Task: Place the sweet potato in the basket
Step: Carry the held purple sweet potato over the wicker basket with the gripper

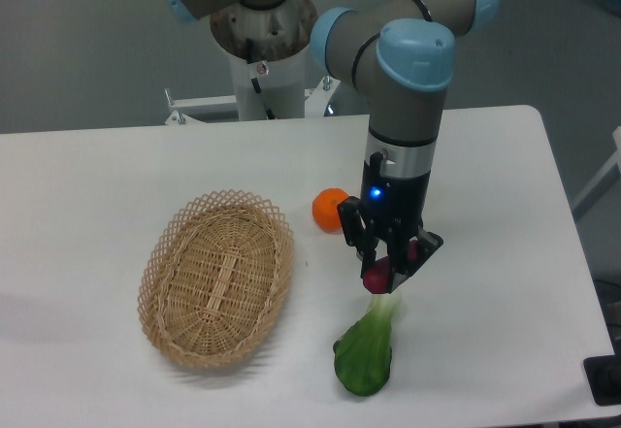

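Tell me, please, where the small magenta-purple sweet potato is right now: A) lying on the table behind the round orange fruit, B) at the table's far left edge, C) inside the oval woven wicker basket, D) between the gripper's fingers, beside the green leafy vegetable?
D: the small magenta-purple sweet potato sits between the fingers of the gripper, just above the green leafy vegetable; the oval woven wicker basket holds nothing.

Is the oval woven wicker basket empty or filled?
Empty: the oval woven wicker basket shows only bare weave inside; the magenta sweet potato sits between the gripper fingers.
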### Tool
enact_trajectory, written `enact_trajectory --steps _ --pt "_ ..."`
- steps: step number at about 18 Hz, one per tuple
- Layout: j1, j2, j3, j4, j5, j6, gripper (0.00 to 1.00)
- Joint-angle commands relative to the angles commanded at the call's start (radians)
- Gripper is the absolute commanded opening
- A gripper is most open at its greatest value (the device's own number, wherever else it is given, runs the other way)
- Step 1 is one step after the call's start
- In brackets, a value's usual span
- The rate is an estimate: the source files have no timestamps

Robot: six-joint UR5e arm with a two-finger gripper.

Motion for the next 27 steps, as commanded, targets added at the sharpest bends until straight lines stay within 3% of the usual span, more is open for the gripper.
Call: enact_trajectory --steps 4,11,16,19,21,27 --pt "-0.021 0.006 -0.02 -0.002 0.003 -0.008 0.19" --pt "-0.109 0.008 -0.022 0.005 0.014 -0.144 0.19" --pt "-0.259 0.0 -0.049 -0.002 0.199 -0.238 0.19" --pt "-0.334 -0.014 -0.096 0.011 0.247 -0.336 0.19" --pt "-0.362 -0.015 -0.136 0.011 0.279 -0.339 0.19" --pt "-0.437 -0.066 -0.175 0.008 0.374 -0.256 0.19"
